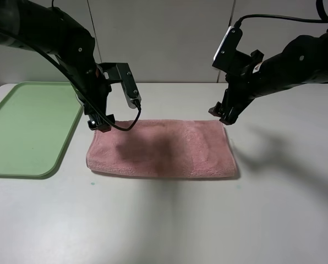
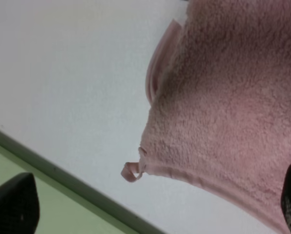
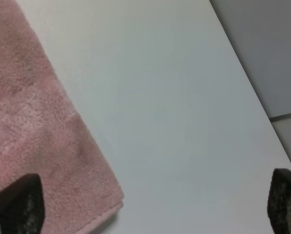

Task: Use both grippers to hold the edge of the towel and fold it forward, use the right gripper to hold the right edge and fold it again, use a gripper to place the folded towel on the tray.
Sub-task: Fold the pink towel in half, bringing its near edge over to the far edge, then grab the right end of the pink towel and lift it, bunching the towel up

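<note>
The towel (image 1: 161,148) lies flat on the white table (image 1: 169,225) as a long pink strip running left to right. It is doubled over, and two layers show at its left end. My left gripper (image 1: 100,125) is at the strip's far left corner. Its jaws stand wide apart with nothing between them but the cloth below. In my left wrist view the little corner loop (image 2: 130,171) sticks out from the hem onto bare table. My right gripper (image 1: 222,118) is at the far right corner, jaws also spread wide and holding nothing. Neither set of fingertips touches the cloth. The green tray (image 1: 21,132) sits to the left of the towel, near it but apart, with nothing on it.
</note>
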`<action>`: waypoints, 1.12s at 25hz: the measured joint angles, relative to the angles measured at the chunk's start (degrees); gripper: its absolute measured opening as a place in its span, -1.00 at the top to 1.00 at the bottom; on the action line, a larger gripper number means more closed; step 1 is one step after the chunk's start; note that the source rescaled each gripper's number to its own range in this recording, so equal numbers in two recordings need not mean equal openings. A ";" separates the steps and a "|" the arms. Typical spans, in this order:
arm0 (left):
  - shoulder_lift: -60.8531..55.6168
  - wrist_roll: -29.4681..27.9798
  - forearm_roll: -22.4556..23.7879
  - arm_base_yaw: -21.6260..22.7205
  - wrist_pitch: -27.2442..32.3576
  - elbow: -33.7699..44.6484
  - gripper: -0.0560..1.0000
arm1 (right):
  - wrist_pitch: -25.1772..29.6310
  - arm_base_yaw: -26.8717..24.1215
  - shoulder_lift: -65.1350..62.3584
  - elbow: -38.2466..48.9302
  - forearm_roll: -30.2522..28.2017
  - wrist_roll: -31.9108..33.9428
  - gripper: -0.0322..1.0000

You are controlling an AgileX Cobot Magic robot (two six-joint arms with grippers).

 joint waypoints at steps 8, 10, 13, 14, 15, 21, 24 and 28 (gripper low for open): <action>0.00 0.00 0.00 0.00 0.17 0.00 -0.99 | -0.06 0.00 0.00 0.00 0.00 0.00 -1.00; 0.00 0.00 0.00 0.00 0.27 0.00 -0.99 | -0.06 0.00 0.00 0.00 0.04 0.00 -1.00; 0.00 -0.31 0.00 0.00 0.27 0.00 -0.99 | -0.06 0.00 0.00 0.00 0.04 0.17 -1.00; 0.00 -0.58 0.00 0.00 0.27 0.00 -0.99 | -0.06 0.00 0.00 0.00 0.04 0.21 -1.00; 0.00 -0.73 0.00 0.00 0.27 0.00 -0.99 | -0.06 0.00 0.00 0.00 0.04 0.21 -1.00; 0.00 -1.20 0.00 0.00 -0.23 0.00 -0.99 | 0.00 0.00 0.00 0.00 0.04 0.47 -1.00; 0.00 -1.25 0.00 0.00 -0.34 0.00 -0.99 | 0.86 0.00 0.00 0.00 0.04 2.71 -1.00; 0.00 -1.24 0.00 0.00 1.96 0.00 -0.99 | 2.49 0.00 0.00 0.00 0.04 7.52 -1.00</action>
